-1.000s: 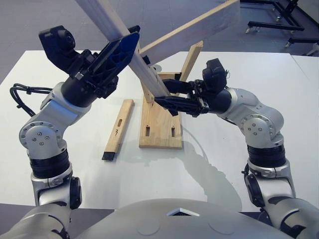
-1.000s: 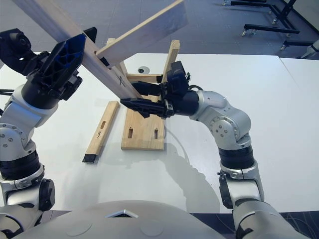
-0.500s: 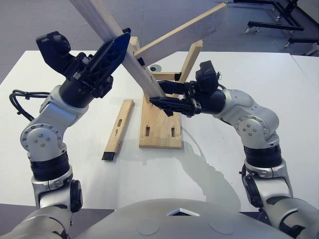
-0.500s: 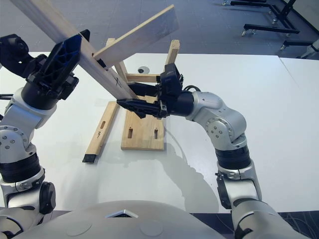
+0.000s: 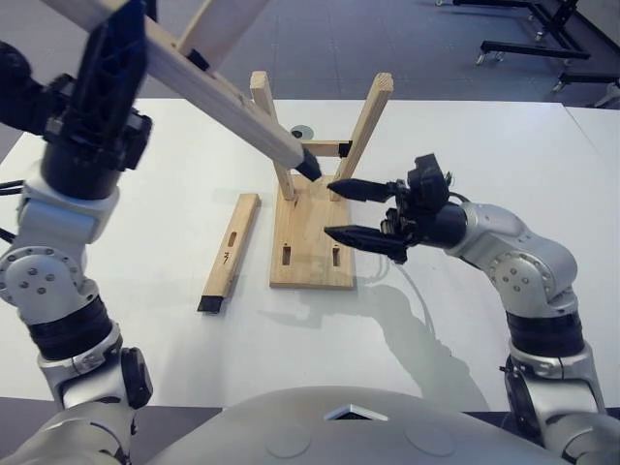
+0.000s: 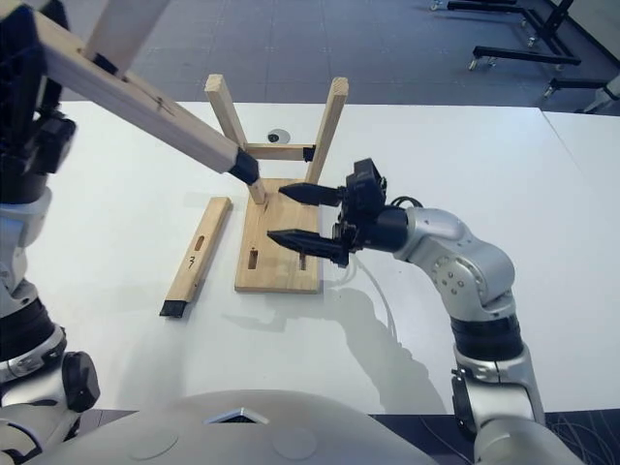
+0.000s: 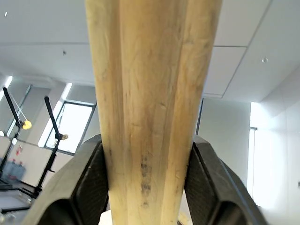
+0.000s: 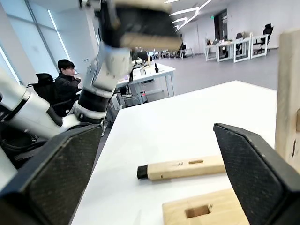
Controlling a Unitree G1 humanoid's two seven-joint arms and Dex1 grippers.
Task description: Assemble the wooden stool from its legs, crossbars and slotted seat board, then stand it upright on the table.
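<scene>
The slotted seat board [image 5: 312,247] lies flat on the white table. Two legs [image 5: 365,126] joined by a crossbar [image 5: 325,148] stand upright at its far end. My left gripper [image 5: 114,44] is raised at the far left, shut on a second leg [image 5: 223,102]. That leg slopes down to a black tip [image 5: 308,167] hanging above the board. Another wooden piece [image 5: 221,17] juts up from it. In the left wrist view the fingers [image 7: 86,180] press both sides of this leg [image 7: 150,103]. My right gripper [image 5: 351,210] hovers open over the board's right side, holding nothing.
A loose leg [image 5: 231,249] with slots and a black tip lies on the table left of the board, also seen from the right wrist as the loose leg [image 8: 183,167]. A small round fitting [image 5: 302,131] sits in the table behind the stool. Metal frames [image 5: 542,48] stand on the floor beyond.
My left arm has swung up and to the left, laying the held leg at a flatter angle. My right gripper has come off the leg's lower end and drawn back right, open.
</scene>
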